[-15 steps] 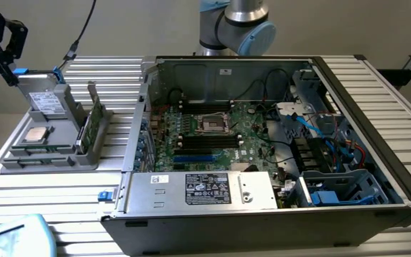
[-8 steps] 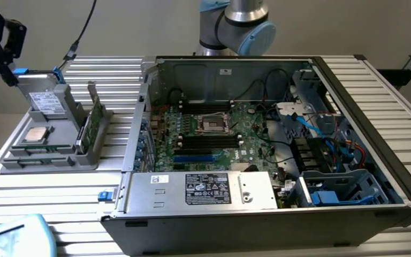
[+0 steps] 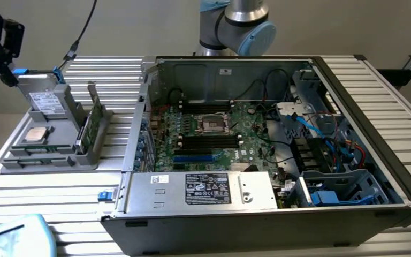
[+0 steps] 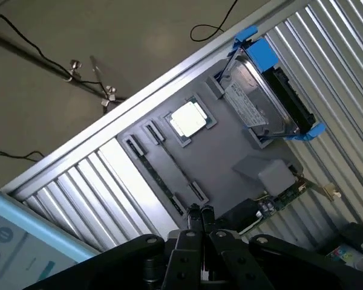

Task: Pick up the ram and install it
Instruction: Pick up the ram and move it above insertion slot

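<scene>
Claw (image 4: 199,212), tips pressed together and empty, hovers near the grey holder (image 4: 230,151), where the ram (image 4: 159,179) stands edge-up in its slot. It is not yet picked up or installed.

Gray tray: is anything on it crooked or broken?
Nothing stands out. On the gray tray, the hard drive and the processor chip each sit in their own pockets, with no visible damage.

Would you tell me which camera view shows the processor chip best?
The wrist view: the processor chip faces the camera, its metal top unobstructed. The exterior view shows it at a slant in the gray tray.
</scene>
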### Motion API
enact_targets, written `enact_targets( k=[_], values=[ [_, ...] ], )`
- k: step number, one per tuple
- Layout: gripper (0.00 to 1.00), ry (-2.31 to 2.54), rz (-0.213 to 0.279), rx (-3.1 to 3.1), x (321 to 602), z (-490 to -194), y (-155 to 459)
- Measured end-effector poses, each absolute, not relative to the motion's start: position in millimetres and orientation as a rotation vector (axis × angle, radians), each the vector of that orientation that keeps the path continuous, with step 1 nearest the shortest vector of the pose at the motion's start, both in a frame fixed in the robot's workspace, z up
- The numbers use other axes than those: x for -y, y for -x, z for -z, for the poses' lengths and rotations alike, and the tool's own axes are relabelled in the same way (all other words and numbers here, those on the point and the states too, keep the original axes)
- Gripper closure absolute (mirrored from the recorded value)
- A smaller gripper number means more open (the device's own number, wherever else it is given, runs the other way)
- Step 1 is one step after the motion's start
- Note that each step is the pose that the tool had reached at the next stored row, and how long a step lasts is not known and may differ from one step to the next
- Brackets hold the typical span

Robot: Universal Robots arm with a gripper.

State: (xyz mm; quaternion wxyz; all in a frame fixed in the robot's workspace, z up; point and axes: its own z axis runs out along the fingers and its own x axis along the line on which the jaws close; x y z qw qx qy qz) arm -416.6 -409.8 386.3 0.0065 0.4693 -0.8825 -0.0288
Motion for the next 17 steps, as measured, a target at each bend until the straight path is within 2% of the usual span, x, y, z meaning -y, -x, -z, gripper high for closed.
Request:
enact_targets(
  k=[17],
  values=[
    [0.9,-1.867,0.089,2.493,409.7,-381.5,416.6]
  ],
)
